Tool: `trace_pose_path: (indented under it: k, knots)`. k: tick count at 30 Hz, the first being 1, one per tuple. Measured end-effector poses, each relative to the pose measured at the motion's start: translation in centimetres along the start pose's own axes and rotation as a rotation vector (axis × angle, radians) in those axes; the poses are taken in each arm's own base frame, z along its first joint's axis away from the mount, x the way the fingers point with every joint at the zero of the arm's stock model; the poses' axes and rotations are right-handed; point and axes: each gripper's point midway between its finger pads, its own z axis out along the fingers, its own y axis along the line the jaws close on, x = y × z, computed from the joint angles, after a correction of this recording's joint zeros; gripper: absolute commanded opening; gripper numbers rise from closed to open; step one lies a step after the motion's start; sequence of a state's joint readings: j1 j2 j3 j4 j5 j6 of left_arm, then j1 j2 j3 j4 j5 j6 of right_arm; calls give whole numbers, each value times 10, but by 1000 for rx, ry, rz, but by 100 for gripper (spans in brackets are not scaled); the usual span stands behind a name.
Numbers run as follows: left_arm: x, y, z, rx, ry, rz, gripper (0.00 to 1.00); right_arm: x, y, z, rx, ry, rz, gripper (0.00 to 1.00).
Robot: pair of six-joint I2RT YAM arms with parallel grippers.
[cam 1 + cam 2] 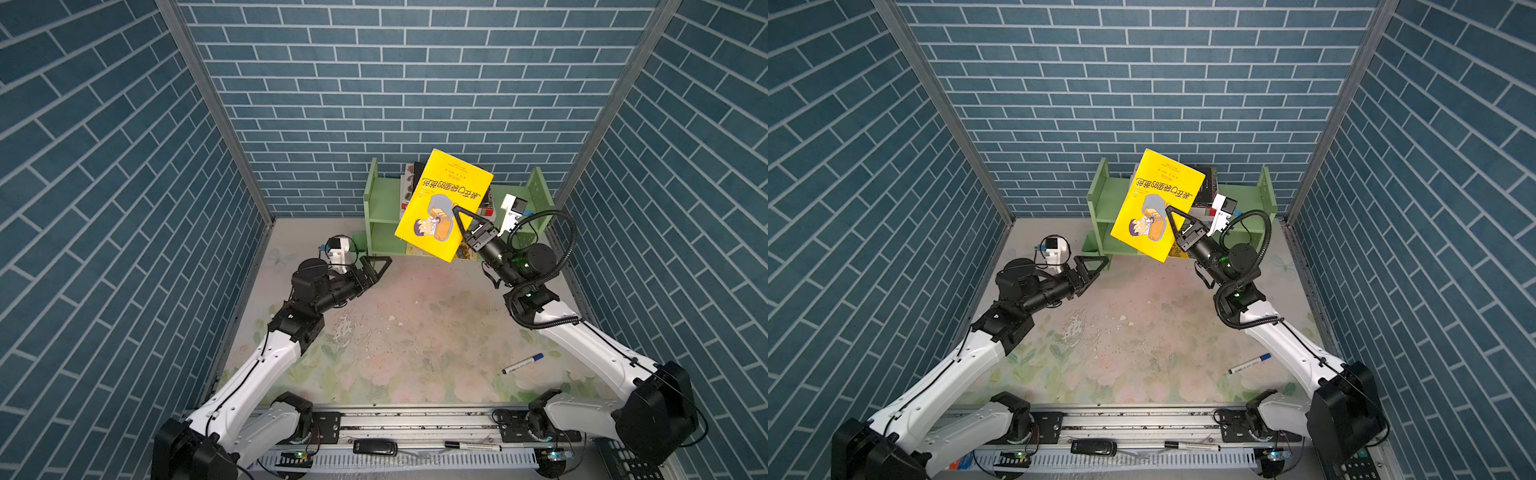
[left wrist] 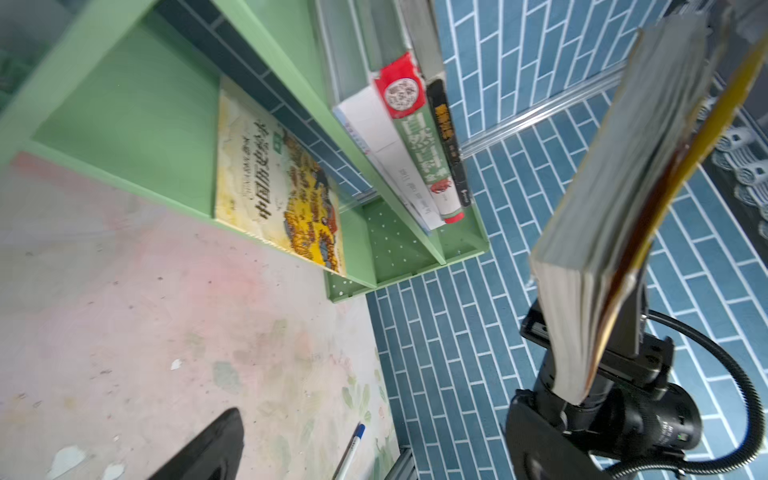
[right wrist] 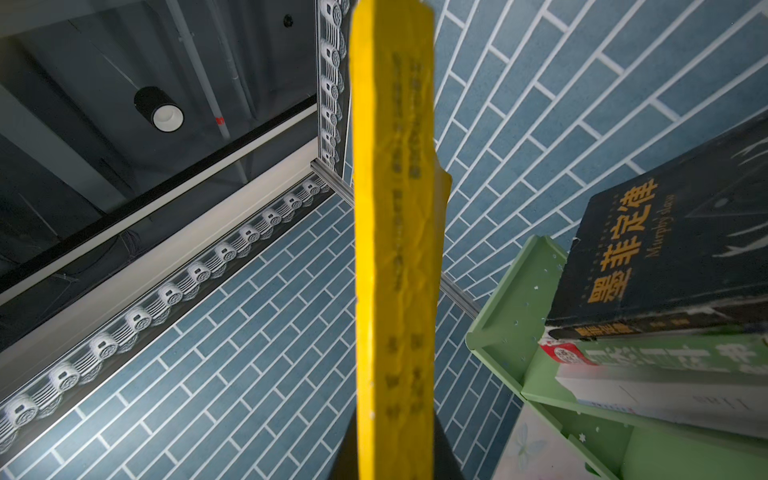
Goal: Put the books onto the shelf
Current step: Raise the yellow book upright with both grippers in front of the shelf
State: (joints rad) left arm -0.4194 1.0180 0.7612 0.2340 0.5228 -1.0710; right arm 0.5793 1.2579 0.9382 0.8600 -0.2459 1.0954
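Yellow cartoon-man book (image 1: 442,195) hangs clamped in my right gripper (image 1: 458,212) before the shelf (image 1: 379,195); left gripper (image 1: 382,265) gapes empty. Next, I'd pass it to my left gripper.

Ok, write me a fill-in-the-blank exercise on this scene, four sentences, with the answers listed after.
The jaws of the right arm are shut on the ____ cartoon-man book.
The jaws of the left arm hold ____.
The black book lies on ____ of the stack on the upper tier of the shelf.
The yellow illustrated book lies on the shelf's ____ tier.
Missing words: yellow, nothing, top, lower.
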Motion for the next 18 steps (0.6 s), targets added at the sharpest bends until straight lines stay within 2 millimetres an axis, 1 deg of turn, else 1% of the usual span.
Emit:
trace_pose_path:
  k: [2, 5, 8, 12, 13, 15, 18]
  knots:
    - [-4, -17, 5, 69, -19, 4, 100, 4, -3, 3, 4, -8, 6, 0]
    - [-10, -35, 15, 145, -41, 3, 100, 10, -9, 7, 18, -9, 17, 0]
    - [-13, -46, 29, 195, -46, -9, 100, 13, -12, 9, 29, -12, 23, 0]
    - [-12, -55, 49, 237, -34, -26, 98, 12, -9, 9, 25, -31, 25, 0]
    - [-12, -59, 53, 251, -31, -29, 96, 11, -8, 9, 22, -36, 25, 0]
    - [-12, -67, 60, 282, -26, -29, 88, 10, -5, 9, 14, -47, 25, 0]
    - [-11, -80, 67, 328, -22, -32, 73, 8, -3, 10, 7, -63, 26, 0]
